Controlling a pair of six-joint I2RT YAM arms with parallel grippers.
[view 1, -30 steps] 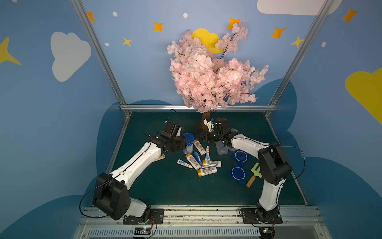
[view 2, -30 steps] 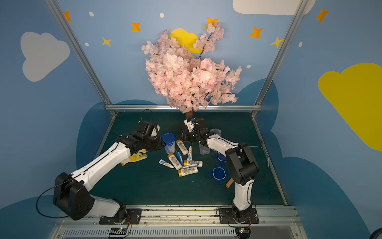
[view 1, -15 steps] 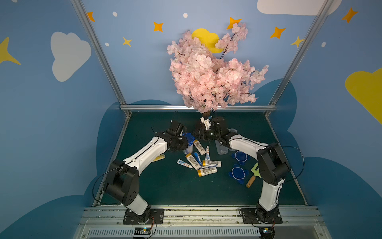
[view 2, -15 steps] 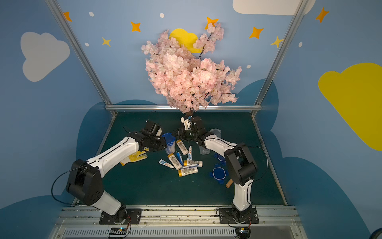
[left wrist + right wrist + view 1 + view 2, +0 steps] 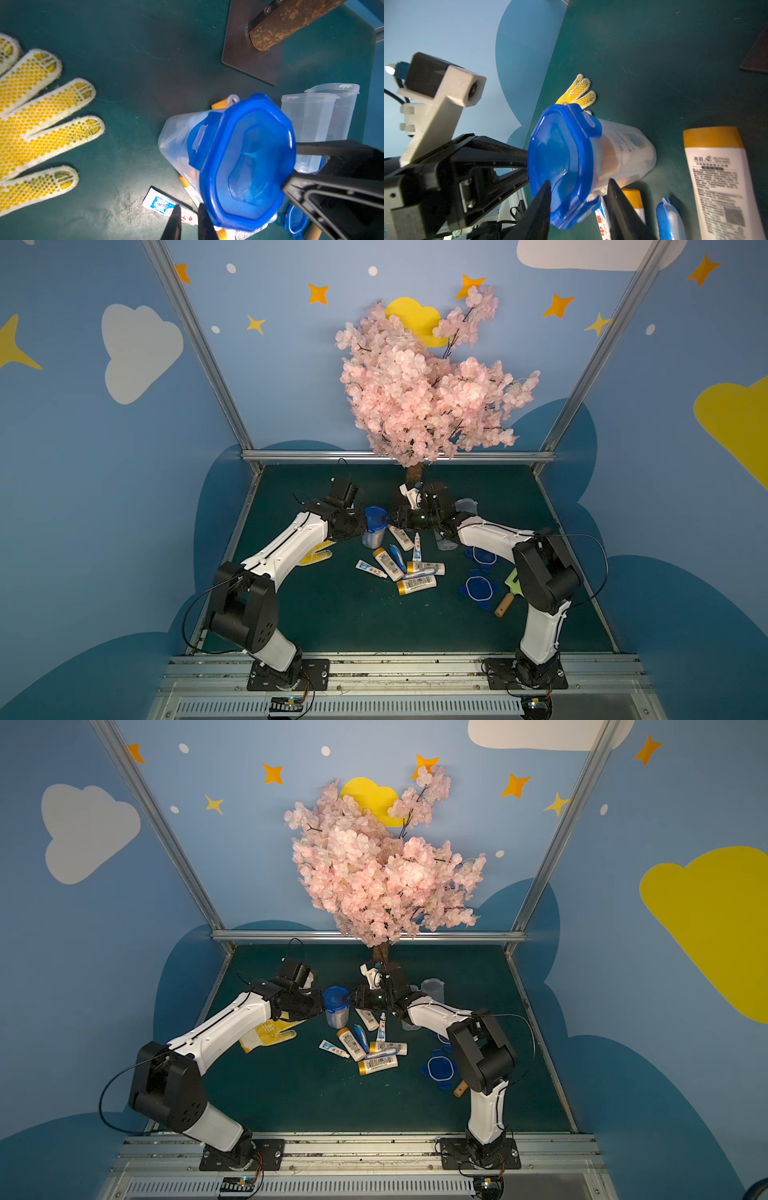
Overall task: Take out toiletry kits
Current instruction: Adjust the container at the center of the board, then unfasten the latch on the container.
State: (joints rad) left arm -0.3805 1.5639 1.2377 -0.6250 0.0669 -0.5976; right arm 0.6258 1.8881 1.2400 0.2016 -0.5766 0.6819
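A clear jar (image 5: 372, 534) with a blue clip lid (image 5: 375, 515) stands upright at mid table. A white bottle and an orange cap show through its wall (image 5: 623, 153). My right gripper (image 5: 578, 182) is open and straddles the lid's rim (image 5: 560, 158) from the right. My left gripper (image 5: 188, 204) is barely open with nothing in the slit. Its tips lie against the jar's left side under the lid (image 5: 249, 155). Loose toiletry kits lie in front of the jar: bottles (image 5: 388, 565), toothpaste tubes (image 5: 371, 569) and a blue wrapped piece (image 5: 397, 558).
A yellow-dotted glove (image 5: 318, 558) lies under my left forearm. Two empty clear jars (image 5: 465, 506) stand behind my right wrist. Loose blue lids (image 5: 478, 588) and a wooden-handled tool (image 5: 509, 593) lie at the right. The tree's trunk and base plate (image 5: 249, 52) stand behind the jar.
My left arm has kept its gripper at the jar's side. My right gripper has moved left onto the lid, and its jaws have widened a little.
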